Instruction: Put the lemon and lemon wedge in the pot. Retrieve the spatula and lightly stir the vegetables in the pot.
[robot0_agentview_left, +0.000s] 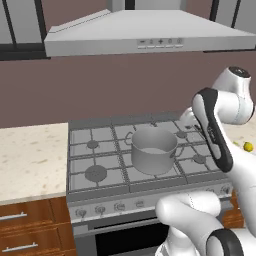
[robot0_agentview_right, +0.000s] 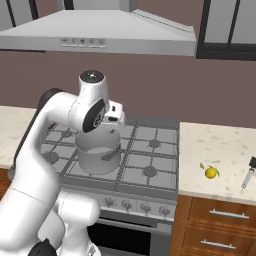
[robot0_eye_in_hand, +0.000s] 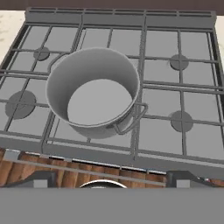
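The grey pot (robot0_eye_in_hand: 101, 128) stands on the stove's middle grates, and its pale inside looks empty. My gripper (robot0_eye_in_hand: 111, 180) hovers above and in front of it, open, with its dark fingertips (robot0_eye_in_hand: 40, 179) far apart and nothing between them. In the right base view my hand (robot0_agentview_right: 115, 116) hangs over the pot (robot0_agentview_right: 97, 161). The lemon (robot0_agentview_right: 211, 172) lies on the counter right of the stove, also seen as the lemon (robot0_agentview_left: 247, 146). The spatula (robot0_agentview_right: 248, 175) lies further right on that counter. The lemon wedge is just left of the lemon.
The gas stove (robot0_agentview_left: 95, 150) has grey grates and a row of knobs (robot0_agentview_left: 119, 206) along its front. A range hood (robot0_agentview_left: 145, 35) hangs above. Pale stone counters (robot0_agentview_left: 30, 155) flank the stove, with wooden drawers (robot0_agentview_right: 220, 220) below.
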